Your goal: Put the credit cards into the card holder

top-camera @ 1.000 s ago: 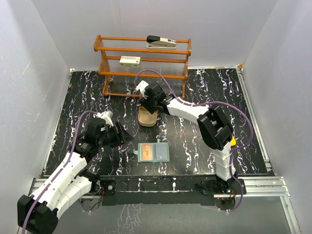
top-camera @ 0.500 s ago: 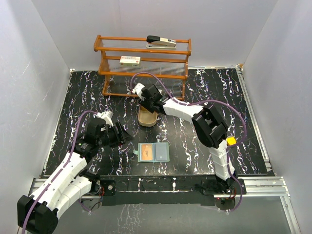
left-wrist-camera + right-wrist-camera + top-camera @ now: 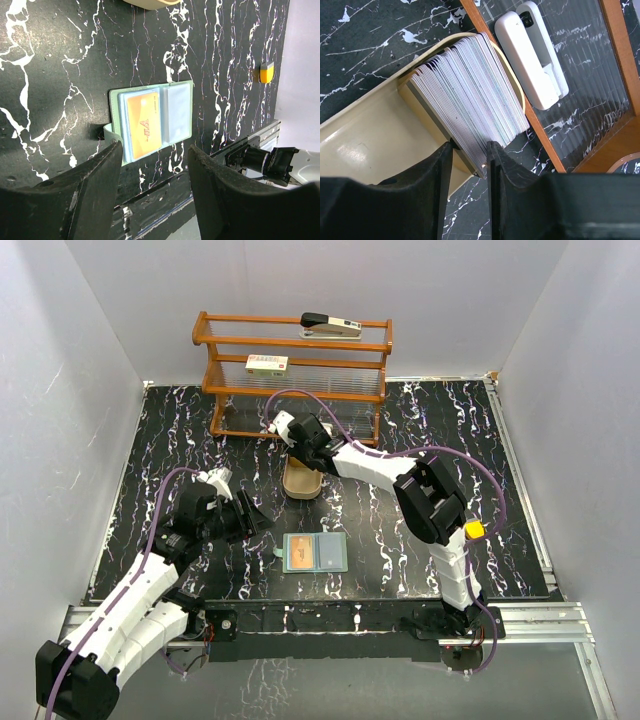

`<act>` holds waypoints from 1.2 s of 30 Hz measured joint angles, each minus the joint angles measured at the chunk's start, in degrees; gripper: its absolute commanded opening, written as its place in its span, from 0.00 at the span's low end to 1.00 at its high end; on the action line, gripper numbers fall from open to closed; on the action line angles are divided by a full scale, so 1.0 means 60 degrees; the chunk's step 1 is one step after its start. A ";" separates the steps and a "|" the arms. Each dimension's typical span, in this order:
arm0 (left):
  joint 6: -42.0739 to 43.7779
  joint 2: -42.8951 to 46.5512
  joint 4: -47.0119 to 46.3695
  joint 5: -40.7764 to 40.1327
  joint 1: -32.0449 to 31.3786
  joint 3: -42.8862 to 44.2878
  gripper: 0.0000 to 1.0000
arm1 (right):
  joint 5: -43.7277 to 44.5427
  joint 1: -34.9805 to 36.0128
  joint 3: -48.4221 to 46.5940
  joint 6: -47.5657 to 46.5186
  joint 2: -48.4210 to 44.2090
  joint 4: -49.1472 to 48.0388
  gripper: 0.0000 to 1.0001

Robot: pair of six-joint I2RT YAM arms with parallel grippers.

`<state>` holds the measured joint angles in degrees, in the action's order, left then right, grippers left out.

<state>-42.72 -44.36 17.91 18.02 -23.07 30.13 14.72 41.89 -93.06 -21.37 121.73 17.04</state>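
Cards [image 3: 470, 95] stacked in tray [image 3: 360, 145], right-wrist view only

open card holder [image 3: 177, 112] and a stack of credit cards [image 3: 470, 90]
the sage-green holder lies spread flat on the black marbled table [image 3: 180, 430], 1 orange card [image 3: 142, 124] in its left clear pocket; the other cards stand on edge, packed together, in a tan tray [image 3: 360, 145].

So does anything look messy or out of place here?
Nothing is spilled or broken. The credit cards lean in a slanted, fanned stack in the tan tray, and the open card holder shows only one orange card.
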 measured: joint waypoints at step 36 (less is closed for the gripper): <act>-0.0127 0.0095 -0.0087 0.0146 0.0000 -0.0025 0.49 | -0.1300 -0.0131 0.0444 0.0346 -0.1668 0.0729 0.00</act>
<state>-43.48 -43.79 17.39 18.90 -23.07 29.98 6.92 41.10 -90.39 -19.29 111.72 21.41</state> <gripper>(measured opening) 0.500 0.037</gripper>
